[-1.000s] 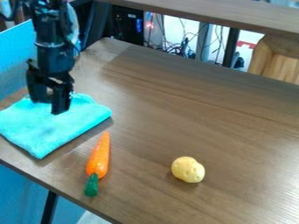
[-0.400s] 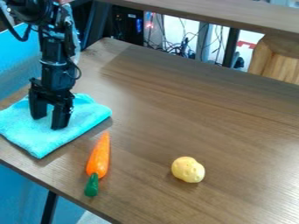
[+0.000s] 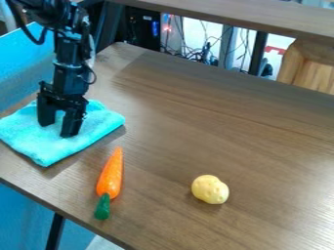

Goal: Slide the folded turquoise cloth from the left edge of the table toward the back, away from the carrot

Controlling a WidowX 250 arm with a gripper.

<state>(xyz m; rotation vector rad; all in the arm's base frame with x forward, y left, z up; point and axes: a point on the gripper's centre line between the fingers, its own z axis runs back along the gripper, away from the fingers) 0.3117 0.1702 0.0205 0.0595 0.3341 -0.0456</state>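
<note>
While the black gripper [image 3: 57, 130] stands, fingers apart, on fuzzy turquoise cloth [image 3: 98, 123], a tapered, glossy orange carrot [image 3: 111, 176] lies nearby.

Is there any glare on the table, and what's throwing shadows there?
In the camera view, pale glare lies toward the right side of the brown table; a soft, dark shadow runs along the lower right edge of the blue cloth; a smaller one shows at the lower left of the potato.
</note>
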